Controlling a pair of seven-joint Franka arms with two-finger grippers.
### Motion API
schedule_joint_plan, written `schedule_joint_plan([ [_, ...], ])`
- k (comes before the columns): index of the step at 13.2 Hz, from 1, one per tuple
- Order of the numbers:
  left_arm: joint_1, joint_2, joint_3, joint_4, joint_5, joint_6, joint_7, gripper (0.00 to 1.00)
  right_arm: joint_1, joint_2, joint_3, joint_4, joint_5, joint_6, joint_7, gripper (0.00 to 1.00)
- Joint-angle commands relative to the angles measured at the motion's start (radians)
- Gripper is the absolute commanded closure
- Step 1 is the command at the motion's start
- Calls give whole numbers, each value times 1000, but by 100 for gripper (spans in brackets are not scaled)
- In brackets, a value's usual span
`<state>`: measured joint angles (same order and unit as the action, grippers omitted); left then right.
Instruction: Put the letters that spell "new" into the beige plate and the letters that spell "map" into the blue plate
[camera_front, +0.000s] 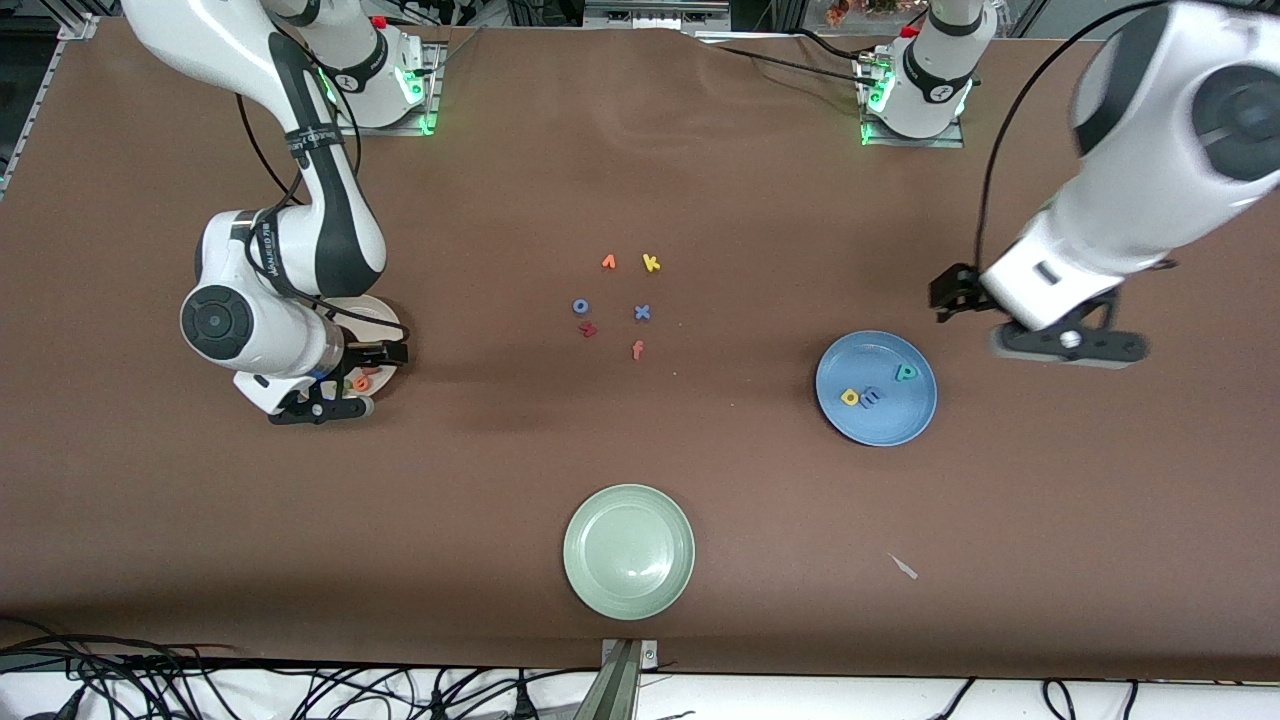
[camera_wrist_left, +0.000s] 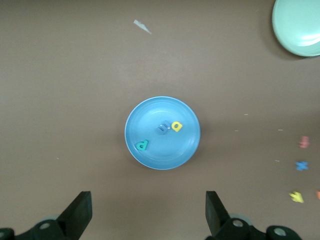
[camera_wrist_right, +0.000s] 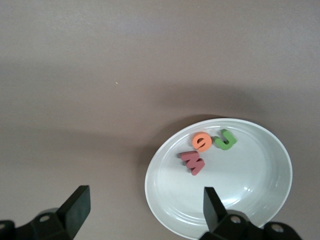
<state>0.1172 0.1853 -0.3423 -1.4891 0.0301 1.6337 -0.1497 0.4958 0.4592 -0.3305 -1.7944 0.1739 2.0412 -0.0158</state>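
Both sets of letters lie in their plates, and both grippers hang empty with fingers apart.

The right arm covers most of the beige plate (camera_front: 385, 322) in the front view, so only its rim and the orange "e" (camera_front: 361, 383) peek out; the right wrist view shows the green "n" (camera_wrist_right: 225, 139), orange "e" and pinkish-red "w" (camera_wrist_right: 193, 162) bunched together, touching, near the plate's edge. The right gripper (camera_wrist_right: 142, 210) hovers over the plate's rim, its finger bases cut off by the frame. The blue plate (camera_front: 915, 415) toward the left arm's end holds the yellow "a" (camera_front: 850, 397) against the periwinkle "m" (camera_front: 870, 397), hard to read, and the teal "p" (camera_front: 905, 372) apart. The left gripper (camera_wrist_left: 148, 212) hangs over bare surface beside that plate. Leftover letters (camera_front: 641, 312) sit mid-surface; the pale green plate (camera_front: 628, 551) is nearest the camera.
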Motion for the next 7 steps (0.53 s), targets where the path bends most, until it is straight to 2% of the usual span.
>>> schedule_joint_plan([
  [1, -100, -93, 158, -48, -76, -2, 39, 0, 0, -4, 2, 30, 19, -44, -13, 0],
  [2, -108, -143, 172, -91, -69, 11, 36, 0, 0, -4, 2, 42, 19, -56, -13, 0],
  [4, -148, -291, 224, -276, -65, 63, 39, 0, 0, -2, 2, 55, 19, -58, -15, 0],
  [6, -206, -311, 311, -307, -65, 64, 58, 0, 0, -7, 1, 56, 19, -71, -19, 0],
  [7, -196, -304, 313, -300, -65, 66, 73, 0, 0, -16, -2, 67, 19, -105, -19, 0],
])
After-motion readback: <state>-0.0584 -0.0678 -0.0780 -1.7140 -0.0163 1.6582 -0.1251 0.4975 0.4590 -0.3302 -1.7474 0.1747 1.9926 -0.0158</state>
